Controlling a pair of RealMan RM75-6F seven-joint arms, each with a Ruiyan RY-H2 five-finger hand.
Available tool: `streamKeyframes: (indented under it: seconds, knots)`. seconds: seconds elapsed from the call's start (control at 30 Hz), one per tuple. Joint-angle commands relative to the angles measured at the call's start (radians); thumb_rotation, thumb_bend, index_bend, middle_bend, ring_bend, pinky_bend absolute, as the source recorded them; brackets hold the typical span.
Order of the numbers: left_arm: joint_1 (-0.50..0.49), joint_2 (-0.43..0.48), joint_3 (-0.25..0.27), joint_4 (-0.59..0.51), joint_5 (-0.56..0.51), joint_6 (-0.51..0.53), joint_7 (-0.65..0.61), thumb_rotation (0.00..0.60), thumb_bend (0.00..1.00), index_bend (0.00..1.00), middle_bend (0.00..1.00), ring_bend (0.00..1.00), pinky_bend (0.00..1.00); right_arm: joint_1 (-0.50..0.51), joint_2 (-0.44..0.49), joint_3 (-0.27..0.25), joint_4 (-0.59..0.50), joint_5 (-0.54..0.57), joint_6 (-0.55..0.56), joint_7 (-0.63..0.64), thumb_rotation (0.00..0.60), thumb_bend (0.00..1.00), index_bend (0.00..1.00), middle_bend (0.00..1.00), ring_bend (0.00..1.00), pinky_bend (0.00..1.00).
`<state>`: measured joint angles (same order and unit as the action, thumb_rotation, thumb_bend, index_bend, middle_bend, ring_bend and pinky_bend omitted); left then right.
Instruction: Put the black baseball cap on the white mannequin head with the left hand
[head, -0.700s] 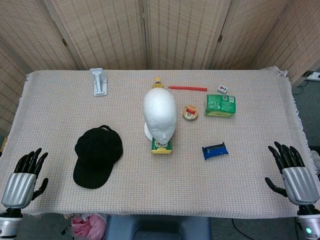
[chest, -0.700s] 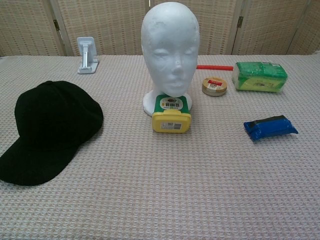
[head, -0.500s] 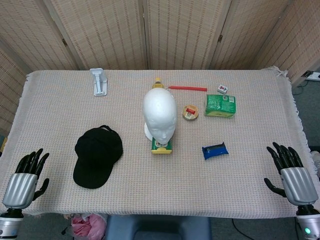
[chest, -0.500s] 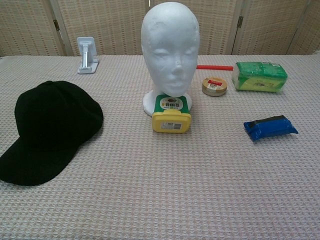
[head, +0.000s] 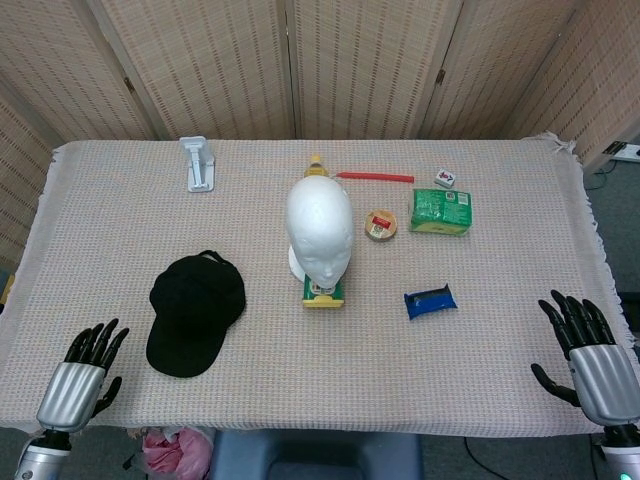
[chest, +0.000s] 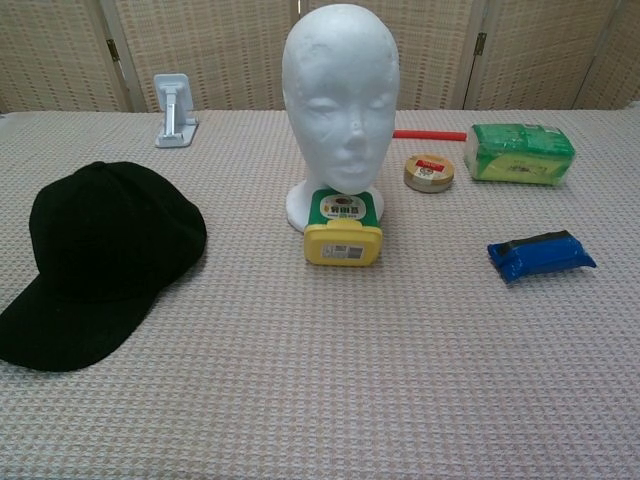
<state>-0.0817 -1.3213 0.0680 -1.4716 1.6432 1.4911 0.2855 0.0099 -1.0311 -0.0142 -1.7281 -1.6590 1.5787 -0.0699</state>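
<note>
left hand (head: 80, 385) moved inward toward black baseball cap (head: 195, 312), fingers apart, empty | cap untouched on table, left of white mannequin head (head: 319, 228) | right hand (head: 592, 357) spread, idle | reach beginning

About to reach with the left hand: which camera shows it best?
The head view, and no other: the left hand shows at the table's near-left corner, fingers apart, holding nothing, short of the black baseball cap. The chest view shows the cap but no hand.
</note>
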Motion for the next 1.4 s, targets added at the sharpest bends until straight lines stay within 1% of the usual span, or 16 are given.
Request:
streamKeyframes:
  seconds: [0.03,0.27,0.43,0.6,0.87,1.03,1.27,1.4]
  knots:
    - [0.012,-0.035,0.012,0.008,0.001,-0.009,0.036,0.600,0.43,0.08,0.00,0.00,0.13,0.004,0.001,-0.005,0.001,-0.009,-0.010,0.004,0.600,0.19,0.00,0.00,0.00,0.00]
    - [-0.002,-0.069,0.000,-0.025,-0.001,-0.033,0.120,0.600,0.42,0.08,0.00,0.00,0.13,0.017,0.003,-0.003,0.003,-0.011,-0.032,0.012,0.600,0.19,0.00,0.00,0.00,0.00]
    - [-0.014,-0.125,-0.001,0.039,0.008,-0.047,0.091,0.600,0.41,0.08,0.00,0.00,0.13,0.014,0.005,-0.002,0.003,-0.013,-0.026,0.017,0.600,0.19,0.00,0.00,0.00,0.00]
    - [-0.021,-0.162,0.007,0.085,0.020,-0.057,0.082,0.600,0.41,0.08,0.00,0.00,0.13,0.011,0.006,-0.002,0.004,-0.016,-0.019,0.019,0.600,0.19,0.00,0.00,0.00,0.00]
    - [-0.027,-0.206,0.017,0.116,0.043,-0.060,0.135,0.600,0.41,0.12,0.00,0.00,0.13,0.007,0.006,-0.007,0.001,-0.031,-0.011,0.013,0.600,0.19,0.00,0.00,0.00,0.00]
    - [-0.039,-0.224,0.010,0.162,0.042,-0.068,0.103,0.600,0.41,0.13,0.00,0.00,0.13,0.000,0.006,-0.006,0.002,-0.037,0.005,0.010,0.600,0.19,0.00,0.00,0.00,0.00]
    - [-0.047,-0.273,0.013,0.271,0.074,-0.036,0.054,0.600,0.41,0.13,0.00,0.00,0.13,-0.002,0.000,-0.005,0.002,-0.038,0.005,-0.003,0.600,0.19,0.00,0.00,0.00,0.00]
    - [-0.051,-0.289,0.013,0.306,0.071,-0.038,0.026,0.600,0.41,0.14,0.00,0.00,0.13,-0.003,-0.002,-0.003,0.002,-0.036,0.006,-0.008,0.600,0.19,0.00,0.00,0.00,0.00]
